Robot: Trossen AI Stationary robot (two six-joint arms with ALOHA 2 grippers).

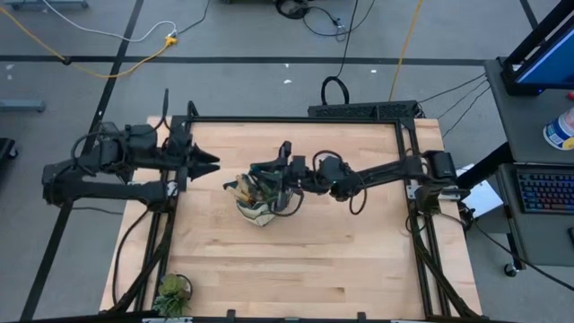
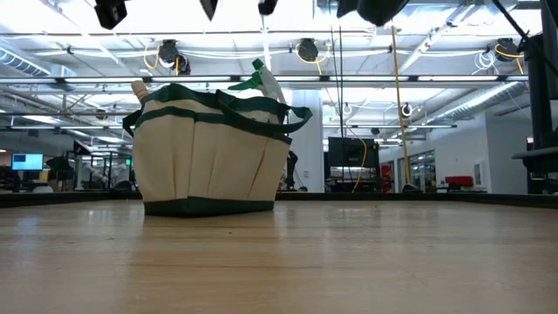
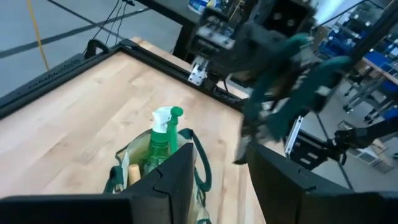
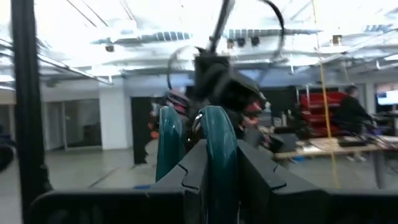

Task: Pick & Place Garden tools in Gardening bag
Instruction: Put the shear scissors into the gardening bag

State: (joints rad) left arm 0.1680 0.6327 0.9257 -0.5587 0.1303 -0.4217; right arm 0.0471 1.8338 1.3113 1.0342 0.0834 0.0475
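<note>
while the right gripper (image 1: 262, 172) grips something teal we can't identify above the bag (image 1: 258, 199) at mid-table, we should lower it straight in, clear of the spray bottle (image 3: 163, 135); release only once inside. the left gripper (image 1: 213, 163) waits near the bag, parted, holding nothing.

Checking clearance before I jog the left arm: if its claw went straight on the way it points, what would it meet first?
Probably the bag, with the spray bottle sticking out of it, just ahead of the left claw. The right claw hangs just beyond; depth is unclear.
</note>
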